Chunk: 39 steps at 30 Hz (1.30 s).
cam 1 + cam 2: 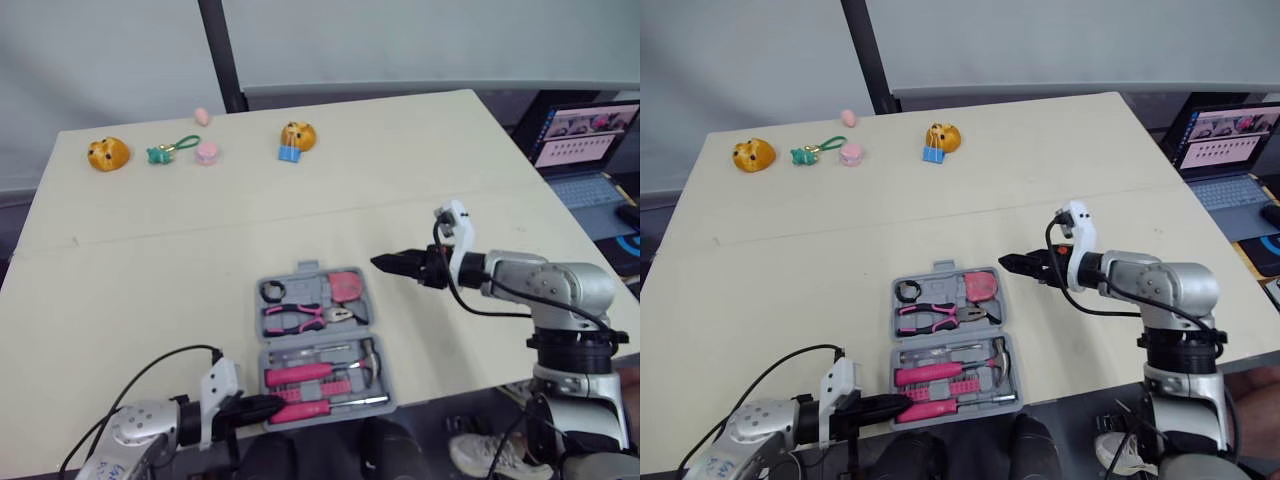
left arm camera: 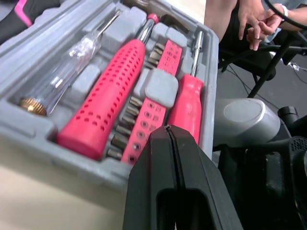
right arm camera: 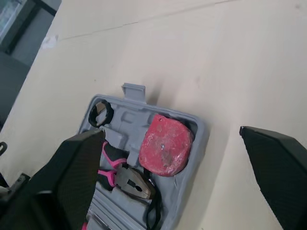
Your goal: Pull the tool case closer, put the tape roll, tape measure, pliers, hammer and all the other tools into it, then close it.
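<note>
The open tool case (image 1: 318,339) lies at the near edge of the tabletop (image 1: 150,260), filled with tools. The left fingers (image 2: 163,191), pressed together, rest at its near left corner, probably to steady it. The right fingers (image 3: 72,177), spread wide, hover beside the far half, I think for closing it.

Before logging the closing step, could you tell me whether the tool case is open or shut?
Open. The tool case lies spread flat, both halves facing up, with the pliers and tape measure visible inside.

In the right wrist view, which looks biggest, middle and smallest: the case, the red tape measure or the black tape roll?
1. Case
2. Tape measure
3. Tape roll
Both tools lie in the case, so nearness hardly matters.
</note>
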### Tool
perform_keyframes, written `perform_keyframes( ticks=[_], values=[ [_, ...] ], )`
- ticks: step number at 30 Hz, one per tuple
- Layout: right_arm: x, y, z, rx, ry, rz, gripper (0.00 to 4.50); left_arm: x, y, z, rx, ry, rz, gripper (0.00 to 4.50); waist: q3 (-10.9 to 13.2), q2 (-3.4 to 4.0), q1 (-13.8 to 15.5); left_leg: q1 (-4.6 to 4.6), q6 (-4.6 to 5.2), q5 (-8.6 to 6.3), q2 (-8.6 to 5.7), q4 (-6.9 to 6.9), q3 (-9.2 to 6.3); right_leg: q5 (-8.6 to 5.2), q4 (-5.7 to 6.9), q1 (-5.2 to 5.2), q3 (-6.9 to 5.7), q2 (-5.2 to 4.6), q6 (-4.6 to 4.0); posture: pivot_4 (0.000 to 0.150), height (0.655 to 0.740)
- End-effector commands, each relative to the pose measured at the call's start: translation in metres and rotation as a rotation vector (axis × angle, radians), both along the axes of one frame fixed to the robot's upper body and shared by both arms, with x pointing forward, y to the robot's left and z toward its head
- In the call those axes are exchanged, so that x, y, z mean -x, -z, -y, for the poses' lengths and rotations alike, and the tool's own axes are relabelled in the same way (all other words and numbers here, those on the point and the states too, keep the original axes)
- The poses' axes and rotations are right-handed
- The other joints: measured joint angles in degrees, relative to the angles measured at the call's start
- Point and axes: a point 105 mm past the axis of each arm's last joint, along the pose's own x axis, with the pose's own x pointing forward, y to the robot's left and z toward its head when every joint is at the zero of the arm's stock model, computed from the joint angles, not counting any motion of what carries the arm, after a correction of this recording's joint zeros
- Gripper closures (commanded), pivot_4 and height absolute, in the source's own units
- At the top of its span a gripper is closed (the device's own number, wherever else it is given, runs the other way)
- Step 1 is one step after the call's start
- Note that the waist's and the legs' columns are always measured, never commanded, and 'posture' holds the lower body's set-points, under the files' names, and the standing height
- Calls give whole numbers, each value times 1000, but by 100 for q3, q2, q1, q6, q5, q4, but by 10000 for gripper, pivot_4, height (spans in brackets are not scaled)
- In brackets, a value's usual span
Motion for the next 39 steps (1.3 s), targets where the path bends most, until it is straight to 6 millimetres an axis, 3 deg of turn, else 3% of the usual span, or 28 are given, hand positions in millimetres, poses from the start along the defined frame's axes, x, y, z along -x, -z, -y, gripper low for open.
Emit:
perform_keyframes(
  ticks=[1, 14, 27, 39],
  values=[
    [-6, -4, -3, -67, 16, -39, 343, 3, 6, 2, -16, 13, -6, 45000, 0, 1, -8, -1, 0, 0, 0, -1, 4, 0, 2, -4, 0, 0, 0, 1500, 7400],
    [-34, 22, -14, -84, 66, -145, 343, 3, 24, -1, -99, 22, -29, 45000, -3, 6, -63, 9, -1, 1, 0, 0, 18, 0, 12, -6, 2, 0, 0, 1500, 7400],
    [-41, 47, -31, -61, -3, -194, 343, 7, 33, -7, -162, 29, -40, 45000, -29, 46, -162, 25, -4, 8, 2, 0, 22, 1, 23, 0, 5, -2, 1, 1500, 7400],
    [-33, 45, -65, -148, -198, -180, 343, 9, 41, -16, -212, 8, -44, 45000, -47, 70, -178, 29, -4, 8, 3, -3, 23, 1, 23, 1, 6, -2, 1, 1500, 7400]
  ],
)
